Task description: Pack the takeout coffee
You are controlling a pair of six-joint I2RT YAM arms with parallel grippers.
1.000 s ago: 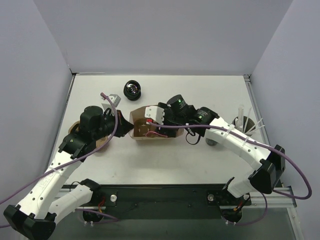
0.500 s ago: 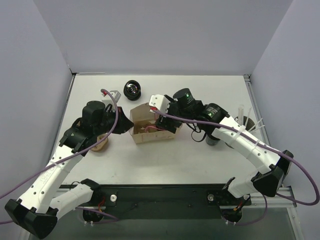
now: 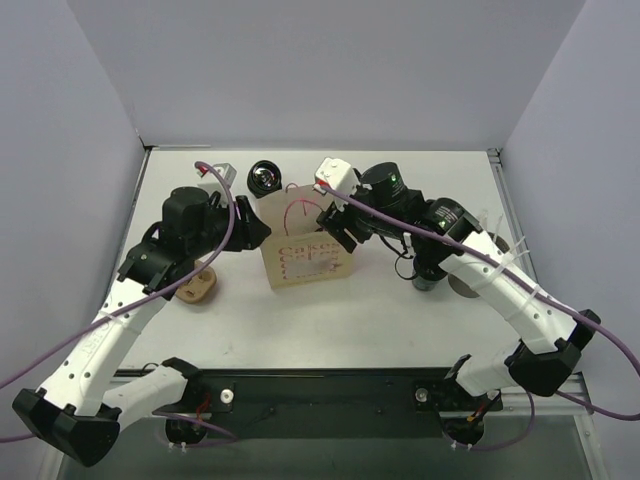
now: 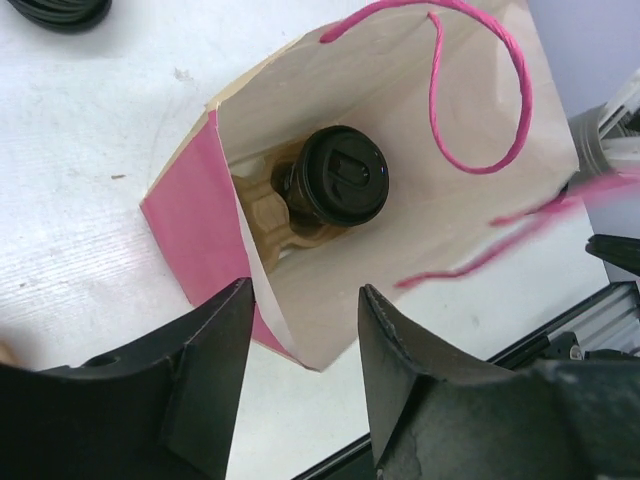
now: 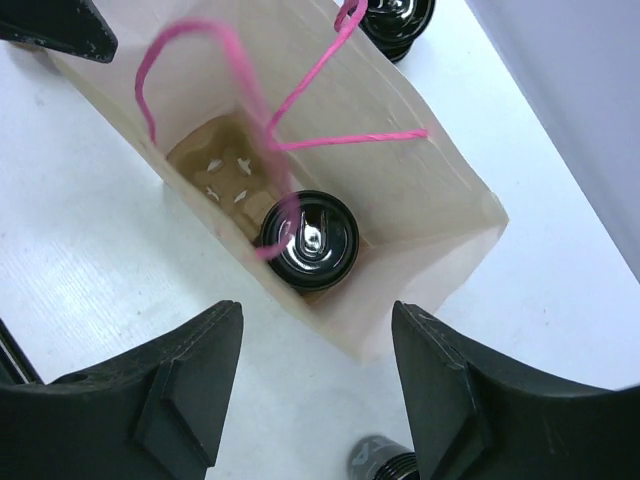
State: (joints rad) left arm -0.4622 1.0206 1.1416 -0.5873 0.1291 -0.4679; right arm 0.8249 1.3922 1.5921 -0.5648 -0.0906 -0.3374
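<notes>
Coffee cup (image 4: 338,188) with a black lid sits in a cardboard carrier (image 4: 262,215) at the bottom of the upright pink bag (image 3: 308,262), mid-table. The left gripper (image 4: 300,345) hangs over the bag's left edge, fingers apart, gripping nothing. The right gripper (image 5: 315,390) hovers over its right side, fingers spread wide.

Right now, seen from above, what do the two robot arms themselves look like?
The left arm and right arm match: white shells between bulky black joints, a purple cable running along each. A small green light glows near the right wrist. The left gripper and right gripper each have two broad matte black fingers.
</notes>
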